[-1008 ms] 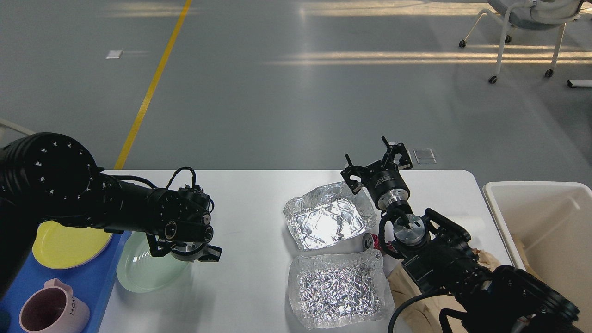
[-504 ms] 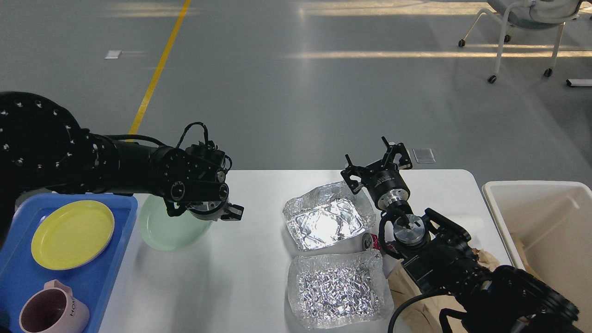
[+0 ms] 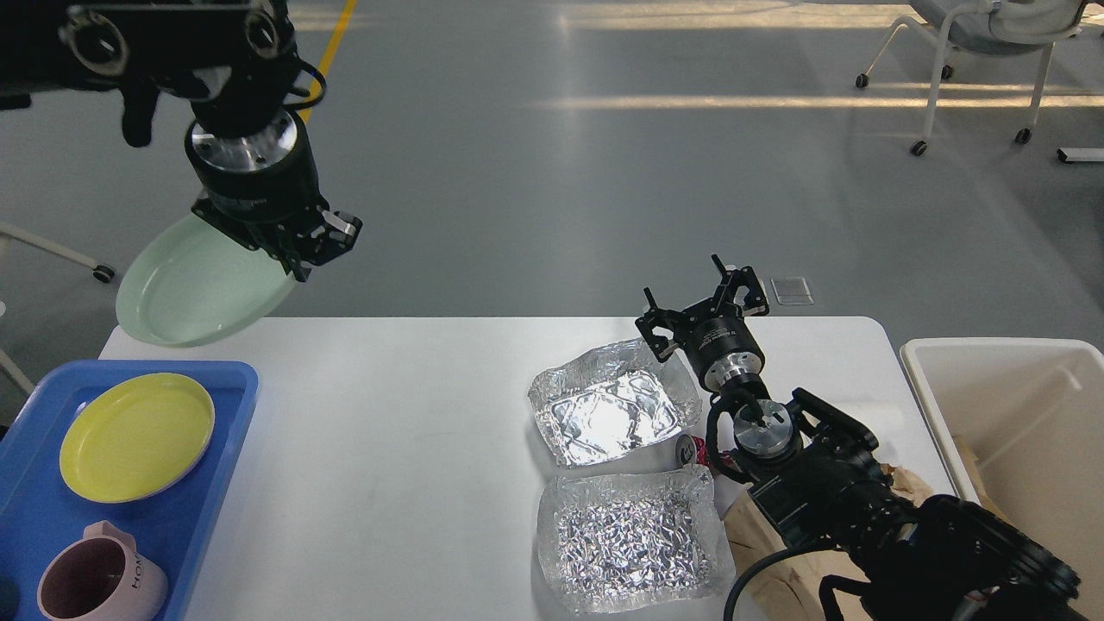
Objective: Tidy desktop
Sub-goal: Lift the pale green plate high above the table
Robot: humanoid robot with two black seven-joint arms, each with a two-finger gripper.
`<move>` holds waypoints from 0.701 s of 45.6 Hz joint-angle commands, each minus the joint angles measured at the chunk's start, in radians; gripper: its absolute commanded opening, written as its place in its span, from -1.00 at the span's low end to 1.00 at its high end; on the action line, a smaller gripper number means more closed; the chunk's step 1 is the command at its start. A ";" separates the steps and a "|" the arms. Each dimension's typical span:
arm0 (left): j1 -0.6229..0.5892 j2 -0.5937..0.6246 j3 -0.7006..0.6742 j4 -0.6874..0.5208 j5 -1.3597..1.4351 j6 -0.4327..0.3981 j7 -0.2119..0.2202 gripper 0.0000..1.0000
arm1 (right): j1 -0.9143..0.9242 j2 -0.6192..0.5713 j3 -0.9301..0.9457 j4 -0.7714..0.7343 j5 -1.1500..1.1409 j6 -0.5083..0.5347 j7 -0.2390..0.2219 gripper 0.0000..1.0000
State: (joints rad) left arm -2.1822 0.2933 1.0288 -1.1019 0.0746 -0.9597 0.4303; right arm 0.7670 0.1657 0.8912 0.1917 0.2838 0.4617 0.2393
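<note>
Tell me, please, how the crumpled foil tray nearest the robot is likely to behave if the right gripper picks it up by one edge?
The near foil tray looks thin and heavily creased, so it would probably bend or sag rather than lift flat. It appears empty, so likely very light, and it may slide on the smooth desktop if pushed. Its wavy rim could crush under the right gripper.

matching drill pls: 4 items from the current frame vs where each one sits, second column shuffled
Items:
1. green plate
2. yellow plate
3. red can
4. pink mug

Places:
A. near end of the blue tray
B. on the blue tray, behind the mug
C. between the two foil trays, on the desktop
D. in the air, held by the left gripper

Pairs: 1-D, 2-B, 3-C, 4-A
</note>
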 commanded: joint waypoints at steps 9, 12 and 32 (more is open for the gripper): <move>-0.217 0.084 0.143 0.040 -0.022 0.000 -0.175 -1.00 | 0.000 0.000 0.000 0.000 0.000 0.000 0.000 1.00; -0.244 0.110 0.162 0.043 -0.021 0.000 -0.237 -1.00 | 0.000 0.000 0.000 0.000 0.000 0.000 0.000 1.00; -0.140 0.152 0.347 0.148 -0.004 0.000 -0.355 -1.00 | 0.000 0.000 0.000 0.000 0.000 0.000 0.000 1.00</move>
State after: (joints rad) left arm -2.4146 0.4334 1.3286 -0.9882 0.0637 -0.9602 0.0722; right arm 0.7670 0.1657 0.8912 0.1917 0.2839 0.4617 0.2393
